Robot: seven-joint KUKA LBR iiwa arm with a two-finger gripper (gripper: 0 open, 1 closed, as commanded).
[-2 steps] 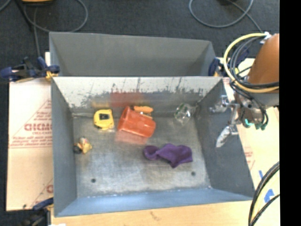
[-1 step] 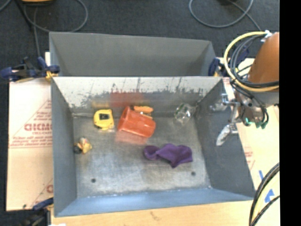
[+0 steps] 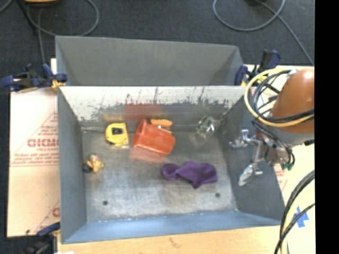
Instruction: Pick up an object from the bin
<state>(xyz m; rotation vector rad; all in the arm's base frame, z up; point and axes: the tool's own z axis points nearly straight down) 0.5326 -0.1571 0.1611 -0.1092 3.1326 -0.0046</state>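
The purple cloth (image 3: 190, 172) lies crumpled on the floor of the bin (image 3: 148, 197), and of all the loose things it lies closest to the hand (image 3: 244, 157). The hand hangs to the right of the cloth and a little above it in the view, over the bin's sloping right wall rather than over the floor, and clear of the cloth. Its two metal fingers (image 3: 248, 174) stand wide apart, one toward the back of the bin and one toward the front, with nothing between them.

Up and slightly right of the cloth, near the foot of the back wall, sits a small clear glassy piece (image 3: 206, 126); it too is near the hand, though apart from it. Up and left of the cloth stands an orange-red block (image 3: 153, 138), with a small orange piece (image 3: 162, 123) just behind its top edge. Further left of the cloth, just beside the block, is a yellow tape measure (image 3: 116, 133). Well to the left of the cloth, by the left wall, lies a small yellowish toy (image 3: 94, 164), too small to make out further.

Behind the hand, right of the cloth, the arm carries a rounded orange cover (image 3: 296, 94) ringed with looped cables (image 3: 260, 97).
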